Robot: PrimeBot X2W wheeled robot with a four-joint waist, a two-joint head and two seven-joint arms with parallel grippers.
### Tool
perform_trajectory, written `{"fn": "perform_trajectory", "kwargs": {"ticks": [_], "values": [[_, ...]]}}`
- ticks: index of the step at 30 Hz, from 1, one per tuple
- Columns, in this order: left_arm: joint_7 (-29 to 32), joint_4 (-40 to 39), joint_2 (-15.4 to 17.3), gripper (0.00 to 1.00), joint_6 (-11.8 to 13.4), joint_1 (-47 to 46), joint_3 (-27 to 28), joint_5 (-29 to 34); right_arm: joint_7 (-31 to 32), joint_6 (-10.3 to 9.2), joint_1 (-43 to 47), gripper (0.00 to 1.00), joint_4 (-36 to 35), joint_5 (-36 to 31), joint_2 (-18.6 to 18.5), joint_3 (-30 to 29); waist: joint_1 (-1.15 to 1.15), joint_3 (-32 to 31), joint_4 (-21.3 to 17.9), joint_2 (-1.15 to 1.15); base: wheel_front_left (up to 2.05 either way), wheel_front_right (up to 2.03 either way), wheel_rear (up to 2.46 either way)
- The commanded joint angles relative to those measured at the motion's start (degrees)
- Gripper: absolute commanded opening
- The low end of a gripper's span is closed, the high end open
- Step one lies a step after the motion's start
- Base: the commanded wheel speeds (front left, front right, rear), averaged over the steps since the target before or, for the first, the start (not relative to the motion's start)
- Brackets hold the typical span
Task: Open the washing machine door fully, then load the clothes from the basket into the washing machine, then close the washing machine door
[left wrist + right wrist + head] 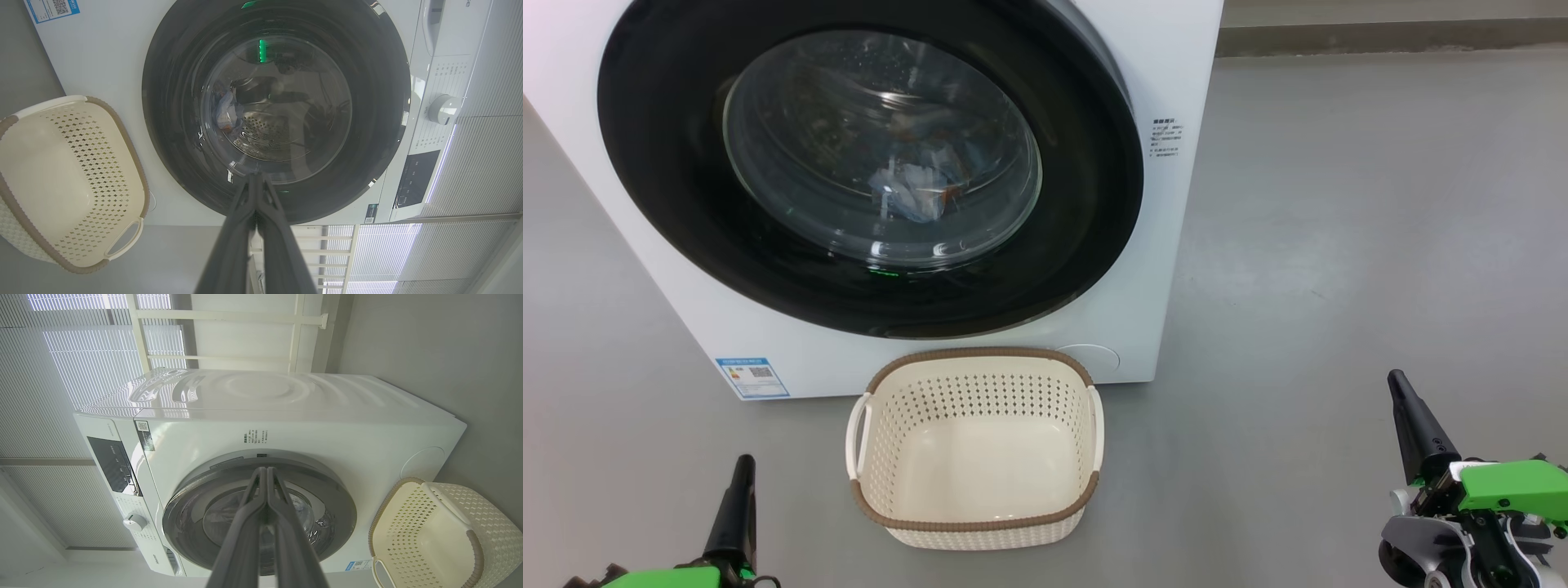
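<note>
**Indoors: door shut, clothes in the drum, basket bare**

Here the floor (1339, 245) is smooth, pale grey and matte. White slatted blinds (61, 375) cover the wall behind the washing machine (1152, 269), which stands on the floor at the far left. The washing machine door (670, 163) lies closed against its front. Through the glass the clothes (915, 192) show as a pale blue and white bundle low in the drum; I cannot count the pieces. The basket (980, 525) sits on the floor just in front of the machine, its cream bottom bare. Count: one machine, one door, one basket, one blue label sticker (752, 376), two tools. The left tool (743, 465) hangs near left and the right tool (1398, 382) near right, each with its fingers pressed together, holding nothing and well apart from the basket.
</note>
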Motion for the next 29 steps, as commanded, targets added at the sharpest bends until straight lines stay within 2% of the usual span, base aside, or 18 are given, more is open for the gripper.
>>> {"fn": "perform_trajectory", "kwargs": {"ticks": [1,29], "values": [[0.4,-1.8,0.5,0.00,-0.1,-2.2,1.9,-0.4,0.2,0.10,-0.3,0.00,-1.7,0.1,-0.5,1.0,0.00,0.0,0.0,0.00,0.00,0.00,0.00],[0.4,-1.8,0.5,0.00,-0.1,-2.1,1.9,-0.4,0.2,0.10,-0.3,0.00,-1.7,0.1,-0.5,1.0,0.00,0.0,0.0,0.00,0.00,0.00,0.00]]}}
